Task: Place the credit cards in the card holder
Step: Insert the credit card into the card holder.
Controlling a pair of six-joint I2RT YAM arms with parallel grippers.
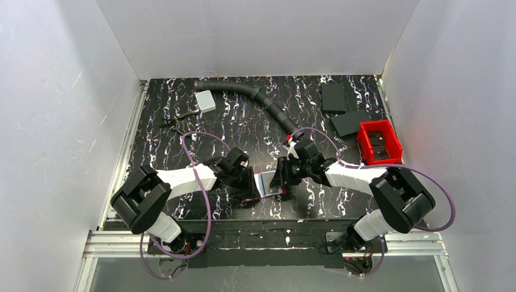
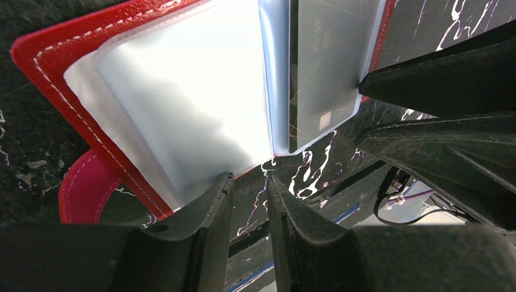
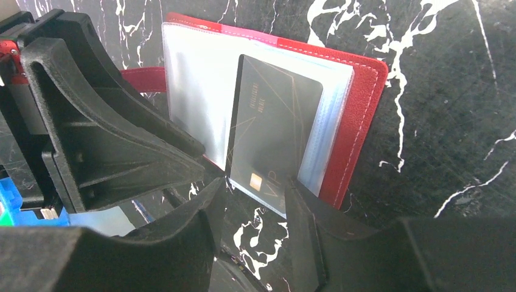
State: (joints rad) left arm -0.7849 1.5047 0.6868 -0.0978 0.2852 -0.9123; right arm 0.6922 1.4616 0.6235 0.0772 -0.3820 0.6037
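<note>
The card holder (image 1: 271,182) lies open on the black marbled table between both arms, its red cover (image 2: 36,61) (image 3: 359,121) facing down and its clear sleeves facing up. A dark grey credit card (image 3: 274,121) (image 2: 322,67) sits partly inside a sleeve, its chip end sticking out toward me. My right gripper (image 3: 255,188) (image 1: 281,179) is at that near end, part open, with a fingertip to each side of the card but not yet closed on it. My left gripper (image 2: 249,179) (image 1: 252,182) is at the holder's other edge. Its jaws stand narrowly apart with nothing between them, and one finger (image 2: 216,191) rests on the sleeve page.
A red bin (image 1: 378,141) stands at the right, with two black slabs (image 1: 333,96) (image 1: 350,121) behind it. A black corrugated hose (image 1: 255,94) curves across the back. A white box (image 1: 205,100) and a small dark item (image 1: 179,118) lie at the back left.
</note>
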